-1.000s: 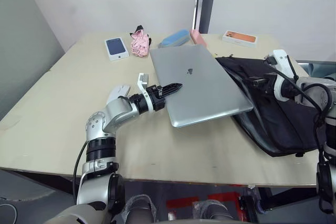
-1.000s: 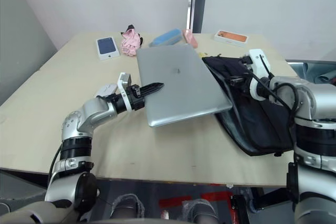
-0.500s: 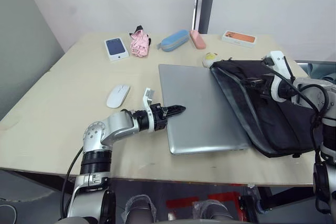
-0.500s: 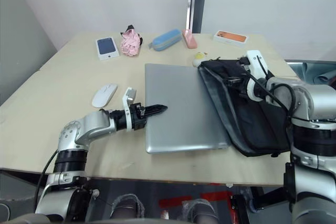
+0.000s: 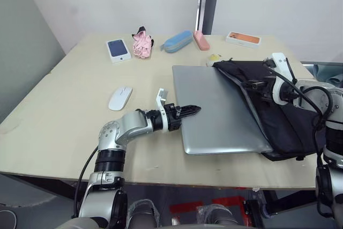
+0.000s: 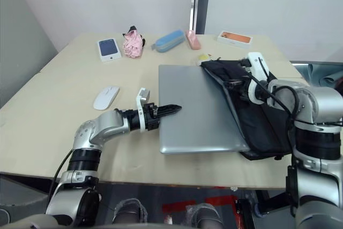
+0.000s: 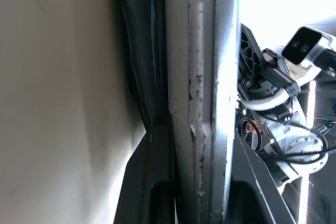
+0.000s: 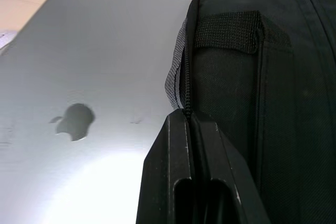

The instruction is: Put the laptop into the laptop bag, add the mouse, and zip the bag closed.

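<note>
Table [image 5: 64, 105]: pale wood top, bearing all items listed.

Laptop [image 5: 220, 111]: silver-grey, lid shut, held up off the table at its left edge by the left gripper. Its right edge is tucked under the open mouth of the bag; most of the lid is bare.

Bag [image 5: 284, 122]: black fabric, lying flat at the right side of the table, its open edge overlapping the laptop's right side. Strap handle and zipper line visible in the right wrist view [image 8: 231, 30].

Mouse [image 5: 120, 98]: white, flat, on the table left of the laptop, apart from it and from the left arm.

Left gripper [image 5: 194, 110]: at the laptop's left edge, fingers clamped on that edge, one above the lid and one beneath, as the left wrist view shows.

Right gripper [image 5: 252, 85]: at the bag's upper flap by the open mouth, fingers pressed together on the fabric edge beside the zipper.

Plush charm [image 5: 214, 57]: small, pale with yellow, at the bag's far corner, partly hidden.

Far side of table, left to right: blue box [image 5: 118, 48]; pink crumpled item [image 5: 142, 43]; blue case [image 5: 178, 41]; pink case [image 5: 201, 39] just beside the blue one; box with orange top [image 5: 244, 38].
</note>
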